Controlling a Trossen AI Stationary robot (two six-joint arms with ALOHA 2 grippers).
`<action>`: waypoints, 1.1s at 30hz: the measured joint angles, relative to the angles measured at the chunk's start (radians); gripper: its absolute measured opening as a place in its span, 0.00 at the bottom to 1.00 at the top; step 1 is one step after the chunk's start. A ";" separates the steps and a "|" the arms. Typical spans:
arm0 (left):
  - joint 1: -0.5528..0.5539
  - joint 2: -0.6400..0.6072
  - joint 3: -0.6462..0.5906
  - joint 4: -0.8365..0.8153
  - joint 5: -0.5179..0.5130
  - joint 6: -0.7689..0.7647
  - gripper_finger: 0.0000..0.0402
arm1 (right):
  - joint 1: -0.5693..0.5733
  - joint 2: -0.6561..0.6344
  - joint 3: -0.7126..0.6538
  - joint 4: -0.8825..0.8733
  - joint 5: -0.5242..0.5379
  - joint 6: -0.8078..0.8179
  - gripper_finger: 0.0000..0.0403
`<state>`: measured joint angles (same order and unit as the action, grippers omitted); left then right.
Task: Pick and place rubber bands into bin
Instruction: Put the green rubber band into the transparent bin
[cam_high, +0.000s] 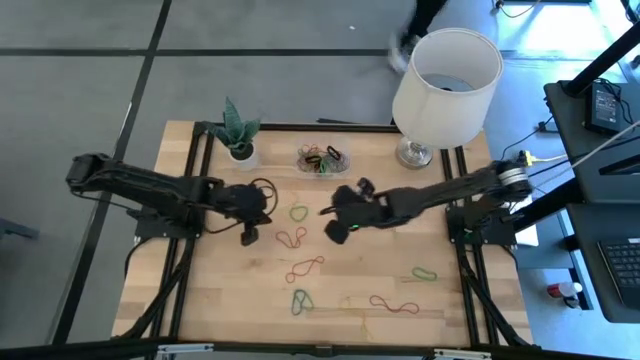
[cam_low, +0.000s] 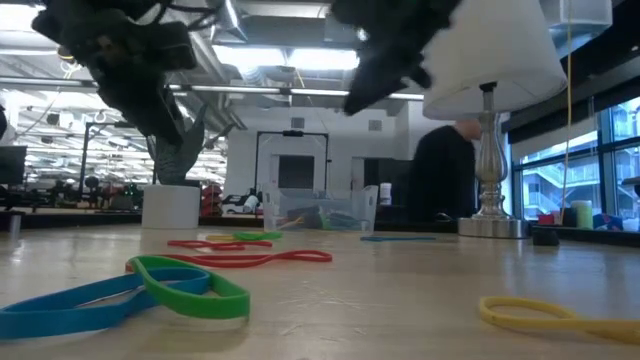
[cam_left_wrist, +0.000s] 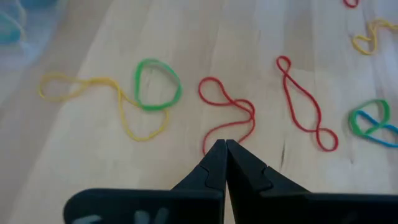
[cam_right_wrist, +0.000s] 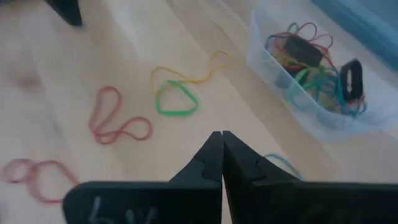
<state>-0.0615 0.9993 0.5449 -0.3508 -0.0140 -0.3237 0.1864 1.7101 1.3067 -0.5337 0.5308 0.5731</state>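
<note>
Left hand: the left hand (cam_left_wrist: 225, 144) has its fingers pressed together, tips in the air well above the table and a red figure-eight band (cam_left_wrist: 229, 115); it is not holding that loop.
Left hand, from above: the left hand sits over the table's left-centre, just beside the red band.
Right hand: the right hand (cam_right_wrist: 222, 135) is also closed with nothing between its fingers, hovering above the table between the loose bands and the bin (cam_right_wrist: 311, 118).
Bin: clear tray at the far edge of the table, between the white plant pot (cam_high: 241, 153) and the lamp (cam_high: 445, 80); it already holds a tangle of bands in green, red, black and tan.
Loose bands: a yellow band (cam_left_wrist: 93, 99) overlapped by a green band (cam_left_wrist: 157, 84), a second red band (cam_left_wrist: 305, 102), and a green-and-blue pair (cam_left_wrist: 371, 121), with more scattered toward the near edge.
Step in hand: likely a pick with the right hand at a red band; many bands remain, so the task is well short of done.
Next move: open the right hand and settle lower around the strand; once the loop is caught, lift straight and carry it to the bin.
Risk: thin band may slip free.
</note>
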 joint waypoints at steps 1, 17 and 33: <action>0.002 -0.024 -0.010 0.003 -0.006 0.022 0.00 | -0.004 0.043 0.041 0.000 0.000 -0.018 0.02; 0.056 -0.239 -0.039 -0.139 -0.020 0.206 0.00 | -0.138 0.489 0.455 -0.027 -0.215 -0.049 0.31; 0.057 -0.263 -0.040 -0.177 -0.019 0.206 0.00 | -0.195 0.635 0.458 -0.042 -0.312 -0.155 0.31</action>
<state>-0.0048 0.7367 0.5045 -0.5278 -0.0334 -0.1173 -0.0089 2.3449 1.7651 -0.5756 0.2187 0.4182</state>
